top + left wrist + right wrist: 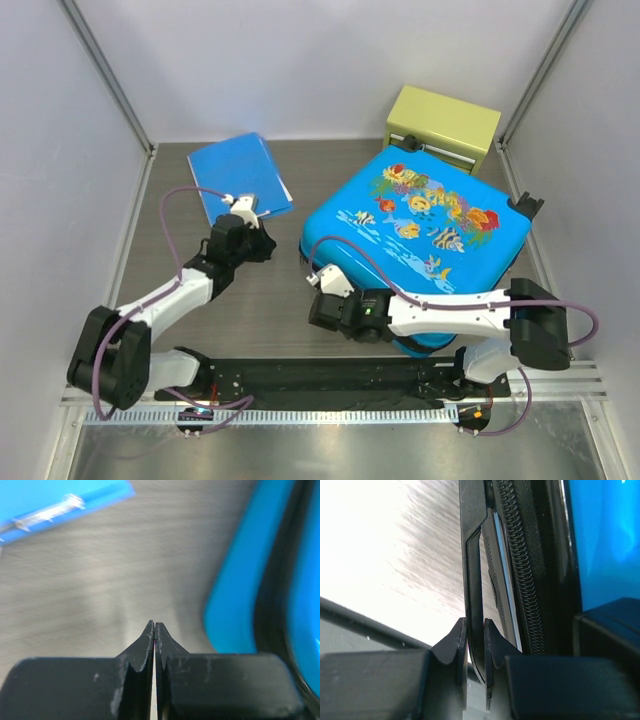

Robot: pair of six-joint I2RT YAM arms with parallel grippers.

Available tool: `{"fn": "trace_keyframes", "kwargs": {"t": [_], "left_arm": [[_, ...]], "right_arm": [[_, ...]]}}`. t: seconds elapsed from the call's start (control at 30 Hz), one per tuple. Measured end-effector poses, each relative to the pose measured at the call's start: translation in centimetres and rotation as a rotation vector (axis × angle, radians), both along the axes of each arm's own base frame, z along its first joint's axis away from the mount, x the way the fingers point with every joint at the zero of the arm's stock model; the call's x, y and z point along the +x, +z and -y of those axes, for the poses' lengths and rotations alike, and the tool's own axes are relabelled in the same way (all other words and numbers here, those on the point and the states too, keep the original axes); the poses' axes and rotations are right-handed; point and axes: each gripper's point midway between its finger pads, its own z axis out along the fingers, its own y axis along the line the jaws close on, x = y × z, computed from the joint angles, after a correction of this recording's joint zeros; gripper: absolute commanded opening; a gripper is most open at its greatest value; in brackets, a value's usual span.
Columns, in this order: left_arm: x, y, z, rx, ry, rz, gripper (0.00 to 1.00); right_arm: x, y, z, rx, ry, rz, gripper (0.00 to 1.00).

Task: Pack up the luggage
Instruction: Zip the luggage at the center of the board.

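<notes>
The suitcase (pixel 415 225) is laid flat and closed on the right of the table (pixel 90 595), before the yellow box (pixel 443 122). A black loop (pixel 472 570) beside its zipper is clamped by the right gripper (pixel 475 626). The left gripper (pixel 154 628) is clenched on nothing, between the folder (pixel 240 178) and the suitcase.

luggage (pixel 420 225): hard plastic shell; glossy bright blue; smooth; fish graphics printed on top
zipper (pixel 518 555): black toothed coil on black cloth tape; matt
pull loop (pixel 473 580): black; smooth; slight sheen; looks plastic
counter (pixel 270 300): grey-brown wood-grain laminate; fine streaks; satin glare in wrist views
folder (pixel 235 175): blue plastic-like cover; smooth; light sheen; shiny metal clip (pixel 50 512)
drawer box (pixel 445 120): yellow-green; smooth; low sheen; material unclear
left gripper (pixel 154 625): fingers matt black plastic; pale scuffs
right gripper (pixel 475 625): fingers matt black plastic; edges worn pale
arm links (pixel 170 295): white glossy plastic shells; black matt joints
cables (pixel 170 215): purple rubbery sleeve; smooth
near-edge sheet (pixel 330 455): brushed silver metal; dull reflections
</notes>
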Motion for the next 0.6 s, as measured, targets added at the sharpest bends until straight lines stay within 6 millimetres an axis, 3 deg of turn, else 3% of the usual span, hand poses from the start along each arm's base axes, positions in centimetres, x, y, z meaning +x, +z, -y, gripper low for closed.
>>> {"fn": "trace_keyframes", "kwargs": {"t": [0.13, 0.17, 0.23, 0.33, 0.53, 0.6], "left_arm": [[-3.4, 0.9, 1.7, -0.079, -0.082, 0.008, 0.13], [-4.0, 1.1, 1.9, -0.102, -0.098, 0.007, 0.24], [-5.4, 1.3, 2.5, -0.141, -0.129, -0.002, 0.29], [-7.7, 1.1, 3.8, -0.178, -0.195, -0.019, 0.46], [-11.8, 0.8, 7.8, -0.200, -0.392, -0.070, 0.53], [-12.3, 0.5, 8.5, -0.190, -0.429, -0.078, 0.54]], "right_arm": [[-0.8, 0.1, 1.4, -0.007, -0.014, -0.027, 0.01], [-1.0, 0.2, 1.8, -0.011, -0.020, -0.034, 0.01], [-1.6, 0.2, 3.1, -0.020, -0.042, -0.052, 0.02], [-2.3, 0.3, 5.0, -0.036, -0.047, -0.070, 0.02], [-2.8, 1.3, 5.8, 0.039, -0.044, -0.066, 0.02], [-2.9, 1.6, 6.0, 0.063, -0.044, -0.063, 0.02]]}}
